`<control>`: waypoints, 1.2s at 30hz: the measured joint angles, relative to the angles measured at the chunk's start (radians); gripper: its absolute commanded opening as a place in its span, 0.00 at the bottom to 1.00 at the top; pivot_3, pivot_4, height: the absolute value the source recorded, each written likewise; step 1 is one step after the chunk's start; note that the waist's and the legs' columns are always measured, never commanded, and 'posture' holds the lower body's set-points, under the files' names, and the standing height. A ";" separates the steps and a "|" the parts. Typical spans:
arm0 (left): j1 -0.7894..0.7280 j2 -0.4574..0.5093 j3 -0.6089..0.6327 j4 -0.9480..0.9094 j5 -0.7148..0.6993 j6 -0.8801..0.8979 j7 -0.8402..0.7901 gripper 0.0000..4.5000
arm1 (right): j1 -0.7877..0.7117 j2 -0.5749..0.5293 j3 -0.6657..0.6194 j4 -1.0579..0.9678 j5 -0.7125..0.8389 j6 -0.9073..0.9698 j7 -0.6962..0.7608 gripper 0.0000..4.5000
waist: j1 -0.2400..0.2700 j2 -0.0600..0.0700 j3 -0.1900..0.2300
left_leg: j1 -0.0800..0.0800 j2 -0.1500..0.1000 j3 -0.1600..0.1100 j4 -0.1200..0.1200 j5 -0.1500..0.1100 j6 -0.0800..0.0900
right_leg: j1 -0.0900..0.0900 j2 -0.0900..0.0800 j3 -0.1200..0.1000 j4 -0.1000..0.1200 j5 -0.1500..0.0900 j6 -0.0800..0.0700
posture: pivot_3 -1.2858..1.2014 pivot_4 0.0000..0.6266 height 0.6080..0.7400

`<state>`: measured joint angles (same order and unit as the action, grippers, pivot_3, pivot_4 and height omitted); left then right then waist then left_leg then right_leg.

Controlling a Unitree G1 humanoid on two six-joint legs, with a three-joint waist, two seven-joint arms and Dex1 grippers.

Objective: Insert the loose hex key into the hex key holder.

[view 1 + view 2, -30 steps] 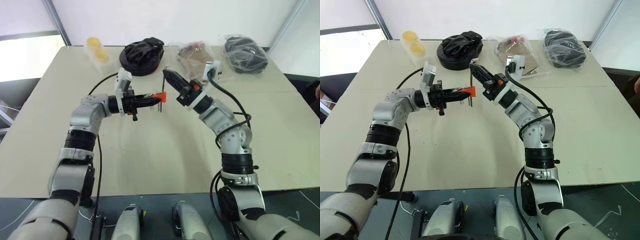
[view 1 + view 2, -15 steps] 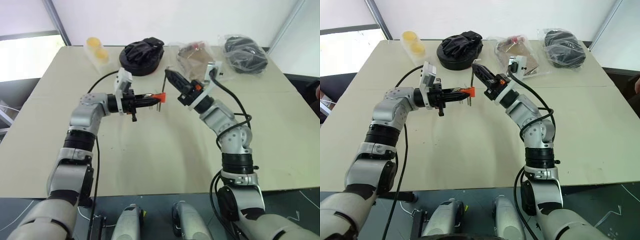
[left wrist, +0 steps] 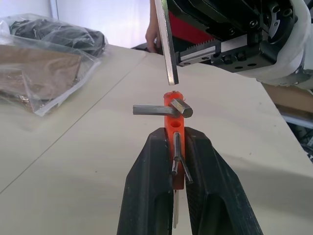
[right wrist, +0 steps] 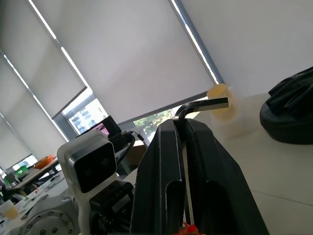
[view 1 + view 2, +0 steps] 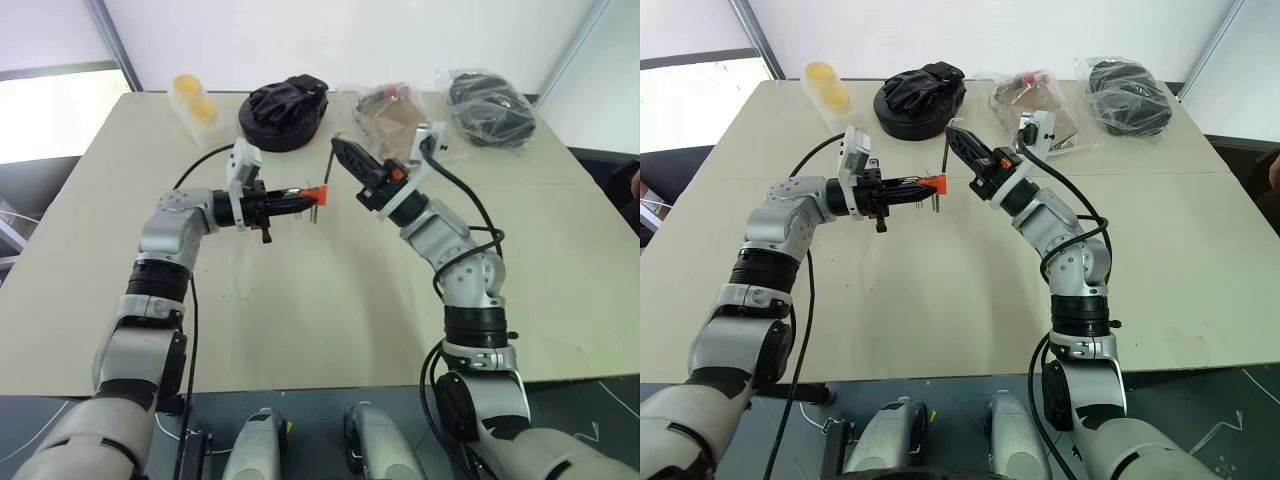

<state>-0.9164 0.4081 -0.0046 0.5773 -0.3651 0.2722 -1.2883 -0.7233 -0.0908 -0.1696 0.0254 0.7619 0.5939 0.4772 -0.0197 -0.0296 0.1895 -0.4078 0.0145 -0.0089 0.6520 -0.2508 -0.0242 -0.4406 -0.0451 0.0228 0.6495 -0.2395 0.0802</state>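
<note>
The hex key holder (image 3: 174, 125), a small orange block with short grey keys sticking out, is held above the table with my left gripper (image 5: 298, 199) shut on it. My right gripper (image 4: 182, 125) is shut on the loose hex key (image 4: 203, 105), whose bent end shows past the fingertips. In the left wrist view the key's straight shaft (image 3: 166, 44) comes down over the holder. Its tip hangs just above the block's top end, slightly apart from it. The right gripper (image 5: 338, 147) stands close beside the holder (image 5: 316, 192), up and to the right of it.
Along the far edge of the beige table (image 5: 300, 300) lie a clear tub with yellow pieces (image 5: 195, 100), a black pouch (image 5: 285, 108), a plastic bag with brown contents (image 5: 390, 110) and a bag of black cable (image 5: 490, 105). A person's hand (image 3: 151, 34) shows far behind.
</note>
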 measured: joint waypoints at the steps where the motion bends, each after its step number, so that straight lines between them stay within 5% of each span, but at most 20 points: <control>1: 0.000 0.000 0.000 0.000 0.000 0.000 0.001 0.00 | 0.000 0.000 0.000 0.000 0.000 0.001 0.000 0.01 | 0.000 0.000 0.000 | 0.000 0.000 0.000 0.000 0.000 0.000 | 0.000 0.000 0.000 0.000 0.000 0.000 | 0.52 0.24 1.00; 36: 0.001 0.002 0.000 -0.028 -0.017 0.030 0.012 0.00 | 0.004 0.009 0.005 -0.001 -0.002 -0.001 0.001 0.01 | 0.000 0.000 0.000 | 0.000 0.000 0.000 0.000 0.000 0.000 | 0.000 0.000 0.000 0.000 0.000 0.000 | 0.52 0.24 1.00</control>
<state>-0.9157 0.4104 -0.0042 0.5488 -0.3823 0.3018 -1.2768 -0.7196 -0.0818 -0.1647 0.0241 0.7597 0.5932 0.4779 -0.0197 -0.0296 0.1895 -0.4078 0.0145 -0.0089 0.6521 -0.2508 -0.0242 -0.4406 -0.0450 0.0228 0.6496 -0.2395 0.0802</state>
